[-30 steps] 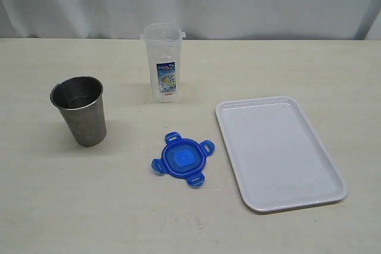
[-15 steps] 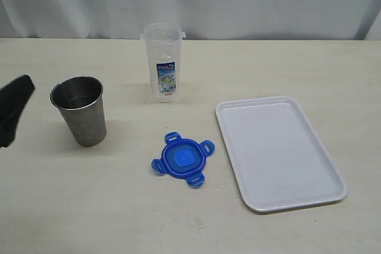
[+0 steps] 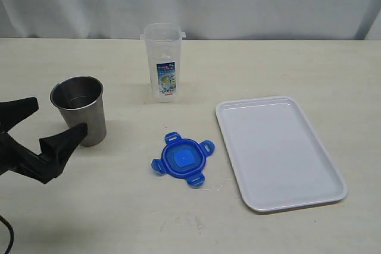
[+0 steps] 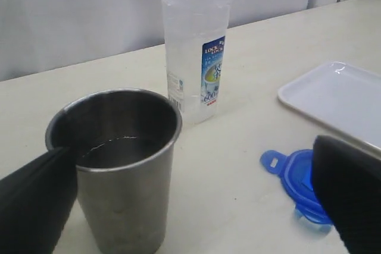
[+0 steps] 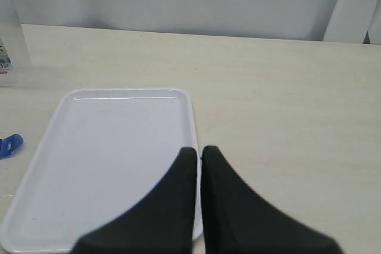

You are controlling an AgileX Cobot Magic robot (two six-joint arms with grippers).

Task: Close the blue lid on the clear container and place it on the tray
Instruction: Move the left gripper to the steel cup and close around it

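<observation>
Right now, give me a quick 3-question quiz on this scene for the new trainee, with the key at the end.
1. True or false: the blue lid lies on the table between the steel cup and the tray.
2. The clear container is: A) upright with its top open, B) lying on its side, C) standing on the tray.
3. Fill in: the left gripper is open beside the steel cup; the right gripper is ____.

Key: 1 true; 2 A; 3 shut.
</observation>
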